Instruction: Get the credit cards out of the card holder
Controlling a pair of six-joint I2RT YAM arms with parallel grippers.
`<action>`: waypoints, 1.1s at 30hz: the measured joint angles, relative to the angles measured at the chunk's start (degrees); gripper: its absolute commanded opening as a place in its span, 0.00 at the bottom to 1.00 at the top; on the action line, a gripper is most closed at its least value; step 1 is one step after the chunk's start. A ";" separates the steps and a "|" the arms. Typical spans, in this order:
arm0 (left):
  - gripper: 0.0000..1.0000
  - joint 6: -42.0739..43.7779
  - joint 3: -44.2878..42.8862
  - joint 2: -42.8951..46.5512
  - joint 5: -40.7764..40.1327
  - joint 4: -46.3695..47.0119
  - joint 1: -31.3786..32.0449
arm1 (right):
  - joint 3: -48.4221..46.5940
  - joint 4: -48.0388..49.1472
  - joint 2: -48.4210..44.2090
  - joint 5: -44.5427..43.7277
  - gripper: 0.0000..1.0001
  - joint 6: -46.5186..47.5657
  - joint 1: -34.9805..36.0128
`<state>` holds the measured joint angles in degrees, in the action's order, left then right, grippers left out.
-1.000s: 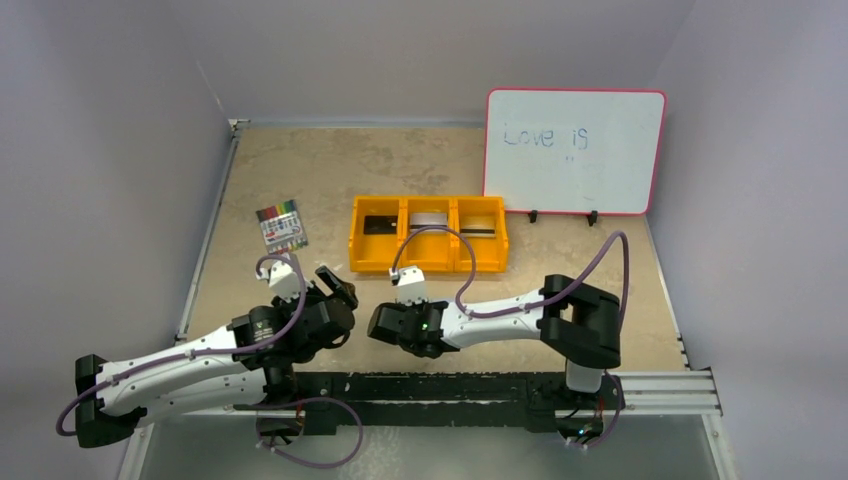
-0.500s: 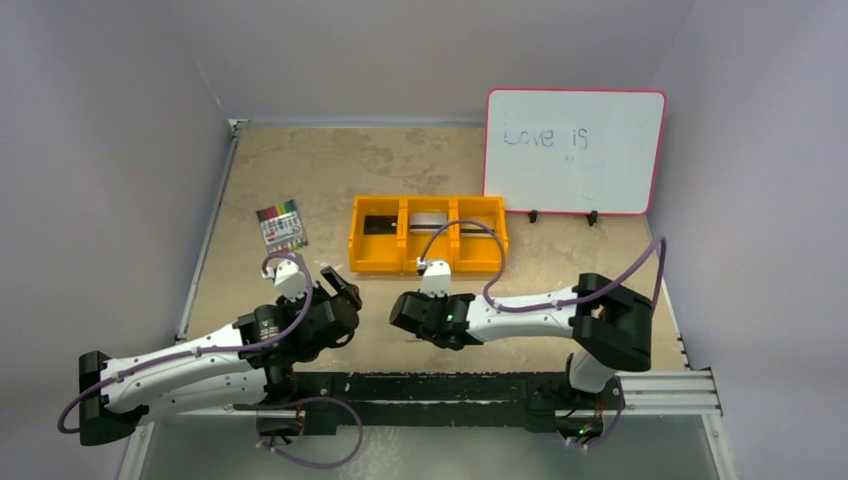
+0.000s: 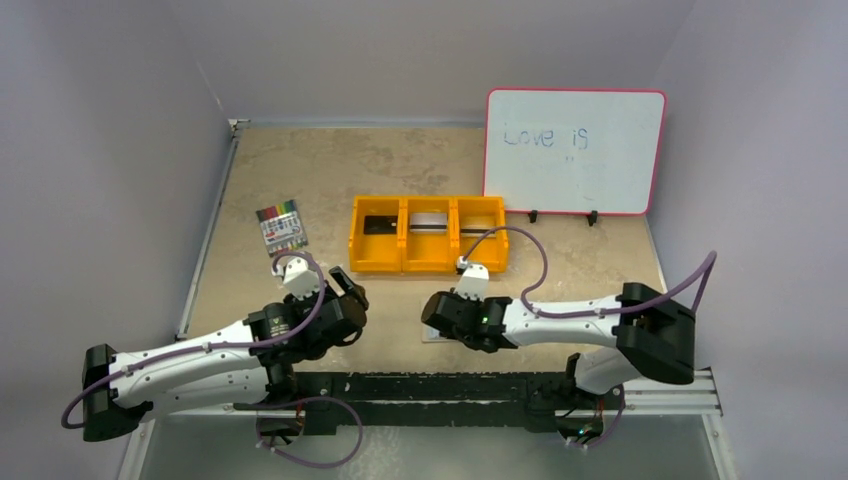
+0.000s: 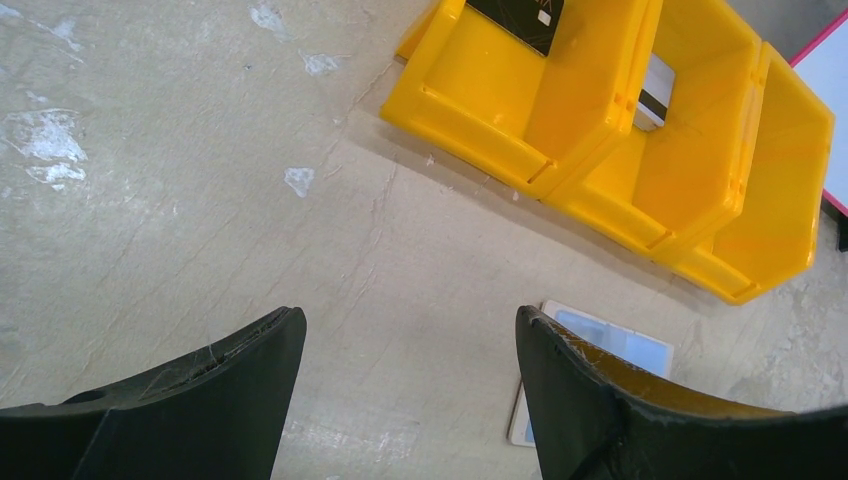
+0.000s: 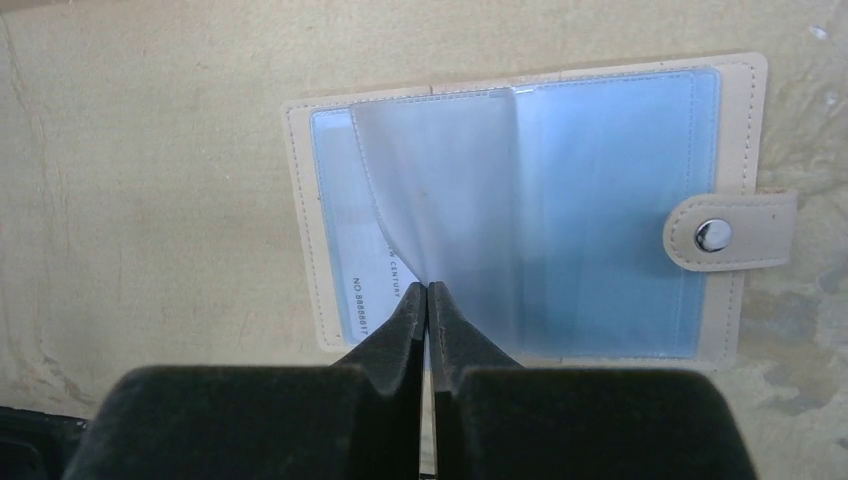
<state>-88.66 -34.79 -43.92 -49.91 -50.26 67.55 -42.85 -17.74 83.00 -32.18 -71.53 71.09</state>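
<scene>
The card holder (image 5: 600,200) lies open on the table, beige edged with light blue panels and a snap tab (image 5: 728,233) on its right. My right gripper (image 5: 428,288) is shut, its tips pinching the lower edge of a clear sleeve (image 5: 440,180) that stands up off the left panel. Printed letters (image 5: 365,295) show beneath that sleeve. From above, the right gripper (image 3: 452,318) covers most of the card holder (image 3: 431,334). My left gripper (image 3: 350,292) hovers open and holds nothing; the card holder (image 4: 612,342) lies just right of it. Credit cards (image 3: 380,224) lie in the tray.
The orange three-compartment tray (image 3: 404,262) stands just beyond both grippers, one card in each compartment. A marker pack (image 3: 281,227) lies at the left. A whiteboard (image 3: 575,152) leans at the back right. A black rail (image 3: 450,385) runs along the near edge.
My right arm has swung to the right, and its gripper has travelled that way along the table. The left gripper has crept slightly right and stays open.
</scene>
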 measured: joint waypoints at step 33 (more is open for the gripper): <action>0.76 1.29 0.00 -1.88 0.31 2.21 0.00 | 9.99 -9.38 -22.36 -3.04 0.00 -14.38 -0.24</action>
<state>-87.37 -34.79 -45.80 -49.60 -48.05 67.55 -32.86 -27.11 60.64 -35.22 -85.91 70.85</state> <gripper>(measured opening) 0.766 0.005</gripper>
